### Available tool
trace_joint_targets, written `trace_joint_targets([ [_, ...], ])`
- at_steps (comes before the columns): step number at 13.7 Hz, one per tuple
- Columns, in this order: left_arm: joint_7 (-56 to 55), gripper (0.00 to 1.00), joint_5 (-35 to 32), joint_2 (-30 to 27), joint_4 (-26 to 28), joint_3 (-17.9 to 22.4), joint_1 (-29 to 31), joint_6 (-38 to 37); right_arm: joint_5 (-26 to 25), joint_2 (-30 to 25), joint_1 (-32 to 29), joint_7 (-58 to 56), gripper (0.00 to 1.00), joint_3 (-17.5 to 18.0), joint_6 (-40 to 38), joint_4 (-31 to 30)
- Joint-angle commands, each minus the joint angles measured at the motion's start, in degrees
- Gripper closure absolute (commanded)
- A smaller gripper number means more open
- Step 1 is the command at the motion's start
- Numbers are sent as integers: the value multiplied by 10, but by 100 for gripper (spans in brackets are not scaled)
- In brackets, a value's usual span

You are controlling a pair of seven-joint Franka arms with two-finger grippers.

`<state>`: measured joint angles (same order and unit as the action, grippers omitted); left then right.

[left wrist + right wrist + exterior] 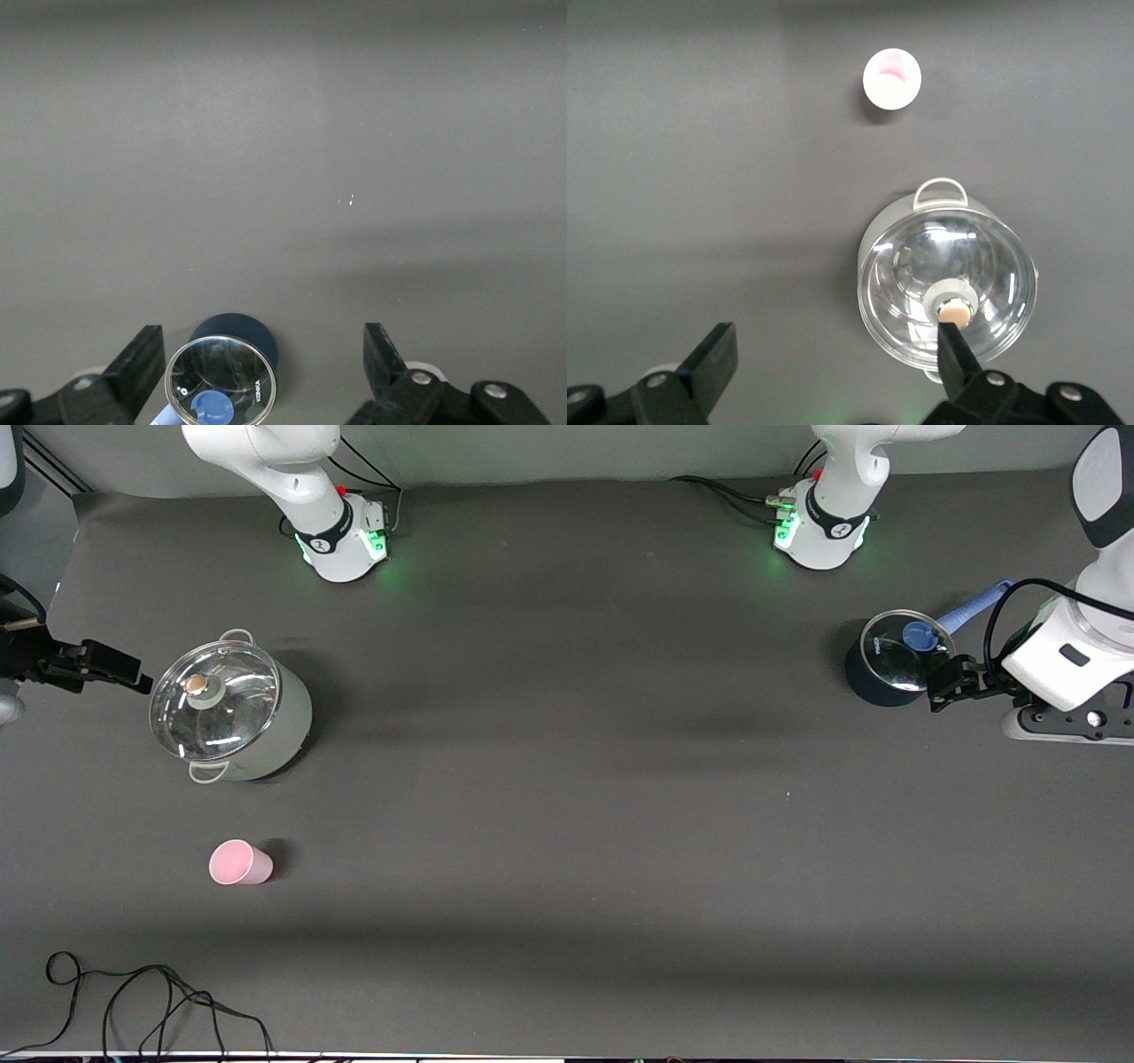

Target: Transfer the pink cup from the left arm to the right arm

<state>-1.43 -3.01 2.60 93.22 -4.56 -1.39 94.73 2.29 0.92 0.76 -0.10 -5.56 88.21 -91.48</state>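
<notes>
From my remote station: the pink cup (239,863) stands upright on the dark table (567,824), low in the front view toward the right arm's end, nearer the front camera than the steel pot (232,713) with its glass lid. Neither arm holds the cup. My right gripper (133,680) hangs at the left edge of that view, just beside the pot, and its wrist view shows the fingers (713,359) spread wide on nothing, with the cup small at the top of the picture. My left gripper (941,691) hangs at the right edge, over the rim of the small dark blue pot (890,660) with its lid and blue knob, its fingers (142,359) likewise wide apart and bare.

My reading: the cup sits at the right arm's end, well apart from the left gripper. That would suit a handover finished and the cup set down, or a cup waiting to be collected. The pictures do not settle which.
</notes>
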Motion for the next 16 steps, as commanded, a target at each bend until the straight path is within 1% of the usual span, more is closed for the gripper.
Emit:
trace_joint_targets([
  [1, 8, 0, 3, 4, -11, 3, -3, -3, 4, 13, 4, 10, 0, -2, -2, 24],
  [3, 8, 0, 3, 4, -8, 3, -3, -3, -2, 12, -2, 9, 0, 8, -1, 25],
  [5, 8, 0, 2, 3, -7, 3, -3, -3, -5, 12, -3, 10, 0, 10, -1, 24],
  [8, 8, 0, 2, 0, 2, 3, -2, -2, -4, 14, 3, 16, 0, 10, 8, 23],
  [10, 8, 0, 2, -5, 11, 4, 0, 1, -3, 17, 6, 65, 0, 11, 19, 22],
  [11, 8, 0, 3, -7, 16, 4, 1, 5, -3, 15, 15, 67, 0, 10, 19, 20],
  [16, 8, 0, 3, -10, 22, 4, 1, 9, -2, 15, 16, 70, 0, 6, 19, 20],
])
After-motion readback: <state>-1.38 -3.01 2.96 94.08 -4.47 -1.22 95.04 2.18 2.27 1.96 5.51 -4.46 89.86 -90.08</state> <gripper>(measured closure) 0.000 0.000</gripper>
